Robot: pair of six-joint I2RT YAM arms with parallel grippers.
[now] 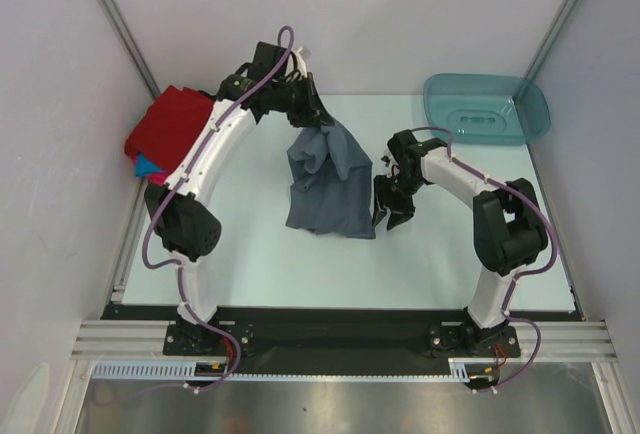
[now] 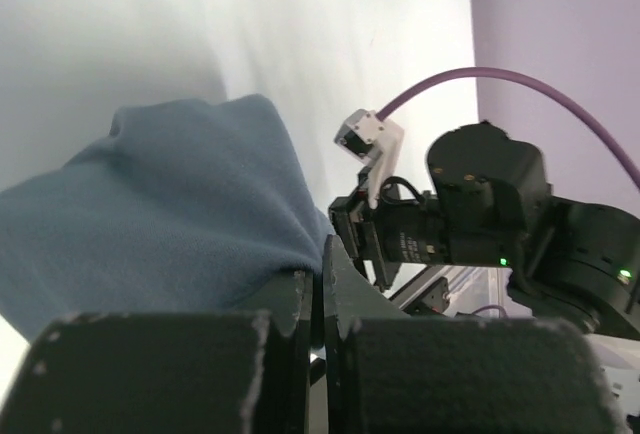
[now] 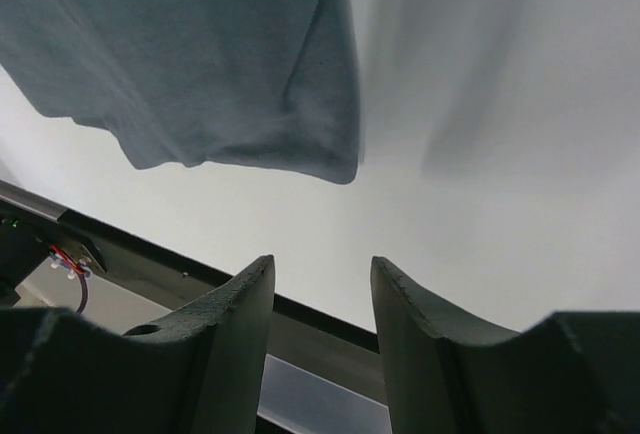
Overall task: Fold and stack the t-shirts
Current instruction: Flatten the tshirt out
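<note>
"Slate grey-blue cloth, the t-shirt [image 1: 330, 184]: which way does its long axis run?"

"Far to near along the pale table [image 1: 250, 264], at mid-table. The far end is gathered into a narrow, creased peak at the left gripper [image 1: 312, 122]. The near end widens to a roughly straight hem. Whether that hem rests on the surface or hangs just above it cannot be told."

"State of the jaws?"

"Left: pressed together on a fold of the t-shirt. The fingers [image 2: 345, 289] are dark and matte, and the soft cloth bulges smoothly beyond them. Right gripper [image 1: 390, 209]: jaws parted with nothing between them, just beside the hem's right corner and apart from it."

"Other items?"

"A red shirt [image 1: 175, 122] lies at the far-left edge over a bright blue one [image 1: 150, 166], which shows only as a sliver. A teal tub [image 1: 487, 109], translucent with rounded corners, sits far right."
</note>
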